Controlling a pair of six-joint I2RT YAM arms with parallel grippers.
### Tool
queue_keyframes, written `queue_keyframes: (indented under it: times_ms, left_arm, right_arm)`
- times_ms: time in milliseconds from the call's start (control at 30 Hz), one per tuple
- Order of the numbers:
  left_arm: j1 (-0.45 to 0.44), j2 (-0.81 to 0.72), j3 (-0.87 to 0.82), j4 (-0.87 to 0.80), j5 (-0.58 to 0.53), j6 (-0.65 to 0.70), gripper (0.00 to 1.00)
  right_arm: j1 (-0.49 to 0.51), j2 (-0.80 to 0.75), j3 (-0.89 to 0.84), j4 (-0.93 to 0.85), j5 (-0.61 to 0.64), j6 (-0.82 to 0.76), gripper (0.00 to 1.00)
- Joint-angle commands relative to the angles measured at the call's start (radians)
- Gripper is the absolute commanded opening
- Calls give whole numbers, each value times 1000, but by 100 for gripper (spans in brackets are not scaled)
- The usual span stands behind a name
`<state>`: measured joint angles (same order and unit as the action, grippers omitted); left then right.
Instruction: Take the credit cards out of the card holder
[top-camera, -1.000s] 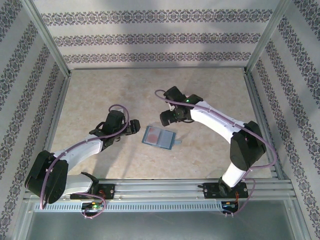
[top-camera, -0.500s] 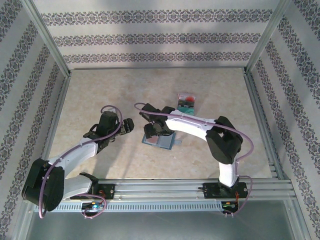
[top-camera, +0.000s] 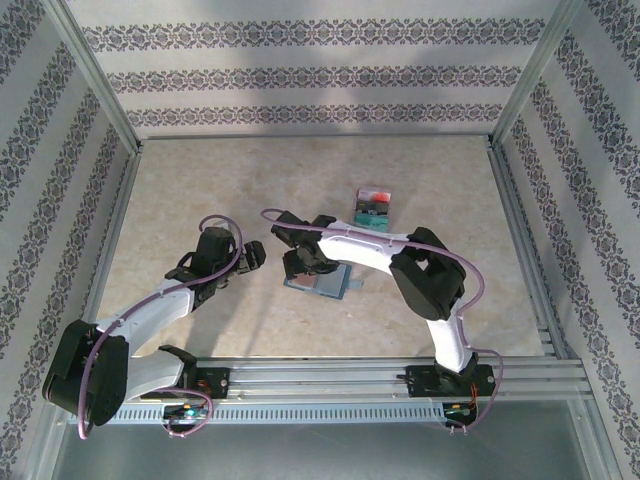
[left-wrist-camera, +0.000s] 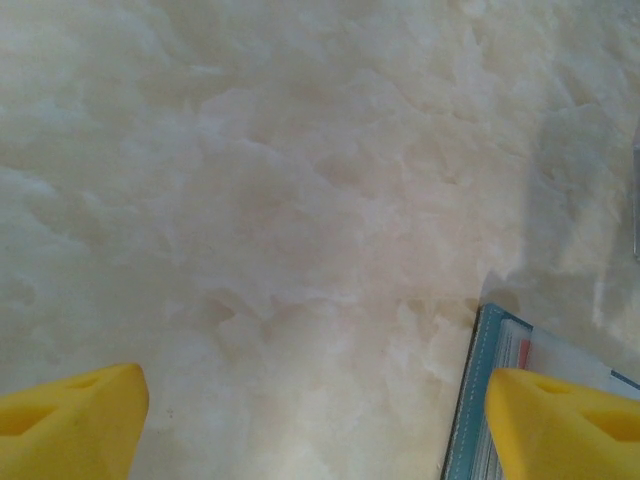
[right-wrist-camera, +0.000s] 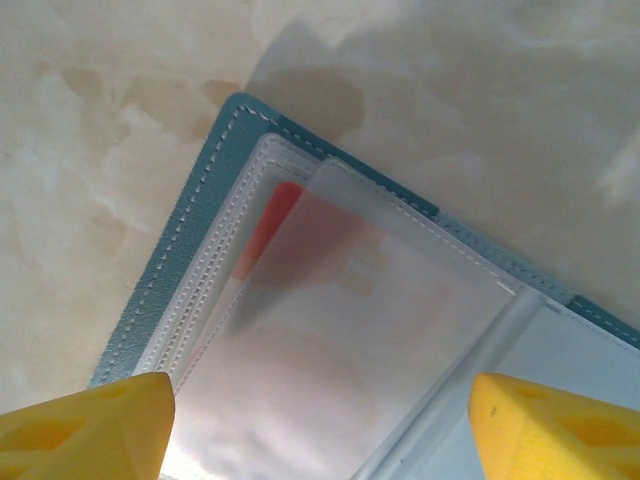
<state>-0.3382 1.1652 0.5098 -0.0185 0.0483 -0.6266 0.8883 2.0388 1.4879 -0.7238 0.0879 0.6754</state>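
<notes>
- Left gripper (left-wrist-camera: 315, 430): near-left of the work, jaws spread wide, nothing held, low over the bare table (top-camera: 200, 190).
- The teal edge of the card holder (right-wrist-camera: 170, 270) lies below and to the right of the left gripper's fingertips. Not touching.
- Right gripper (right-wrist-camera: 320, 430): jaws wide, empty, hanging directly over the holder.
- The holder lies open and flat at mid-table, just right of the left gripper, clear pockets facing up.
- Red-orange card (right-wrist-camera: 275, 215): inside a clear pocket, slightly ahead of the right fingertips and left of centre between them. Only a strip shows sharp; the rest is fogged by the plastic.
- Risk: the fingers close on the pocket film instead of the card edge, so the whole holder lifts or drags.
- Risk: nothing pins the holder, so a pull would slide it across the smooth table. The left gripper looks placed to brace it.
- Risk: a thin card lying flat gives little to pinch, so a slip is likely.
- Just right of centre, beyond the holder: loose cards (top-camera: 373, 207) in a small pile, red and teal showing.
</notes>
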Motion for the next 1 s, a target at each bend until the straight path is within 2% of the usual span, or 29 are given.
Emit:
queue_keyframes:
  times_ms: [0,133,233,300,433,733,967]
  left_arm:
    - [14,-16,-13,-12,-11,-10,88]
    - [15,-18,-11,-15,-10,-11,88]
    - [15,-19,-12,-16,-8,-13,88]
    - [15,-22,-13,-15,-8,-13,88]
    - [15,-48,-22,-9,-14,-17,88]
    - [-11,-163,-48,-22,-45,-3,86]
    - [-93,-197,-57,-43,-97,-9,81]
  right_arm:
    - [8,24,20,-11,-11,5,76]
    - [6,27,6,-12,-15,0,68]
    - [3,10,-16,-11,-16,-6,52]
    - [3,-5,-34,-12,-12,-11,45]
    - [-1,-51,-80,-11,1,-20,38]
    - [-8,-123,-158,-13,25,-84,42]
    - [-34,-187,-236,-18,62,-91,42]
